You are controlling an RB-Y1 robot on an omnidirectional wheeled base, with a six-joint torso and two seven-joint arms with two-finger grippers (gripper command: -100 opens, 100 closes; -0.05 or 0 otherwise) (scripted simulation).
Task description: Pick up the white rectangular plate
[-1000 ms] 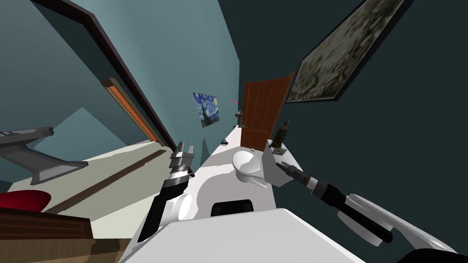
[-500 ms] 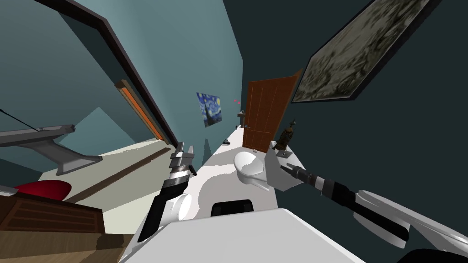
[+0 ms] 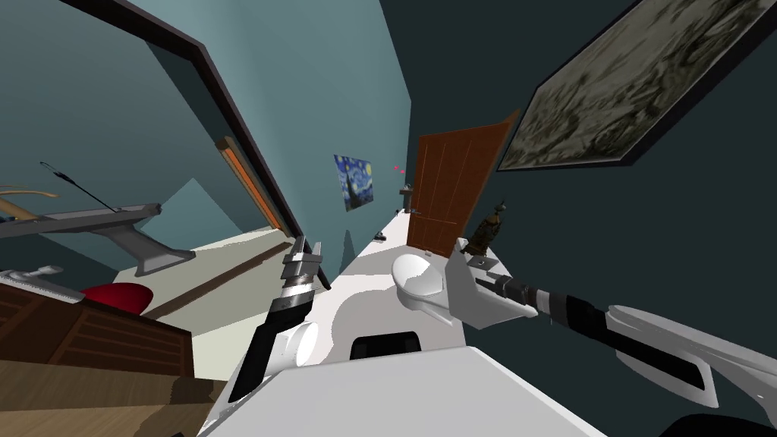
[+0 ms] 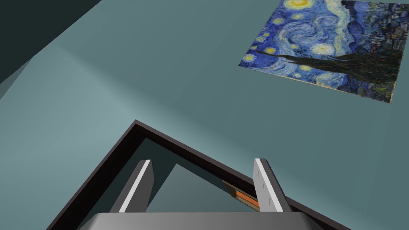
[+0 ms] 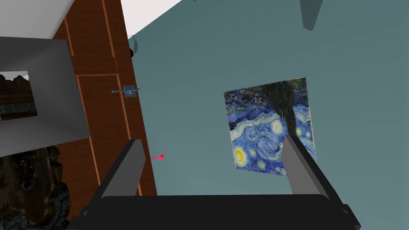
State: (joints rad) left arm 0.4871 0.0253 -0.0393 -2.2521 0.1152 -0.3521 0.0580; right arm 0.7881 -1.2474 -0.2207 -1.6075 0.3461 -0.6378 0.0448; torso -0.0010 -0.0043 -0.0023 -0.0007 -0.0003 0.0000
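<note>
Teal-walled bathroom, head view: white toilet (image 3: pixel 417 277) ahead, its boxy tank (image 3: pixel 464 307) against the dark wall. Brown door (image 3: pixel 448 190) beyond, starry painting (image 3: pixel 354 182) on the far wall. A small pale rectangle with a dark patch in its middle lies flat on the tank top, at the far end. Taking this as the white rectangular plate (image 3: pixel 483 262). Dark figurine (image 3: pixel 488 225) stands just beyond it by the same far edge; touching or not, cannot tell. Right claw (image 3: pixel 478 279) reaches in over the tank top, tip close to the plate's near edge. Left claw (image 3: pixel 308 249) is raised, well apart from the tank.

Left wrist view: left fingers spread, nothing between them.

Right wrist view: right fingers spread wide, the empty gap aimed at the wall and painting. Plate shows as a grey slab off to one side, outside the finger nearer the door, with the figurine right next to it. Not lined up, no contact.

Risks, my read:
- Closing now pinches air.
- Swinging sideways to line up could clip the figurine and topple it, because it stands so close.
- Plate is thin and flat on the tank, so a blade may shove it rather than get under it. That could push it off the tank's edge toward the toilet or the floor.
</note>
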